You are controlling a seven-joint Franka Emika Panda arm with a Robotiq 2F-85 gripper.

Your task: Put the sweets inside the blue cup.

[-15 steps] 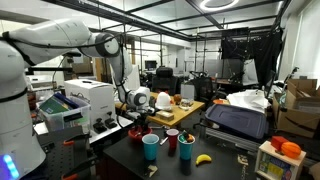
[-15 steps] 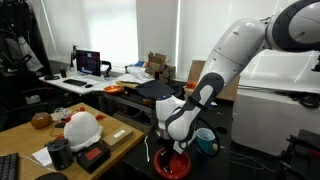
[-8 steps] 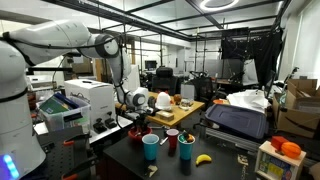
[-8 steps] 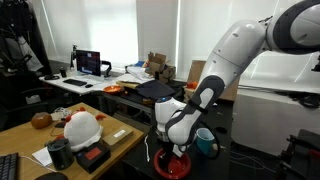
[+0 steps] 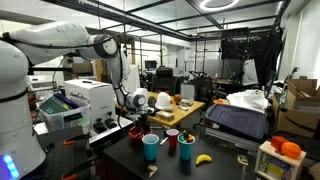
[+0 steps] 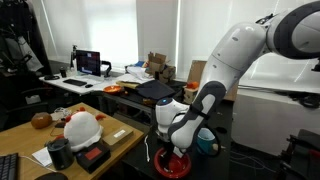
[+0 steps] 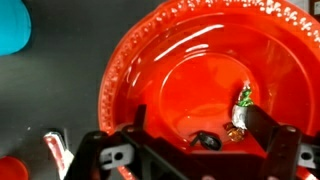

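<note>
Sweets: a few small wrapped pieces, one green-topped and one dark, are seen lying close together on the flat inner floor of a red plate, toward one side of it. The blue cup, plain teal and handleless, is noted upright on the dark table, just beside the plate and apart from the sweets. The arm is bent over, with the gripper pointed down above the plate. Its jaws are spread wide with nothing held, and one finger is just beside the sweets. A red cup and a banana are recorded farther along the table, beyond the blue cup.
</note>
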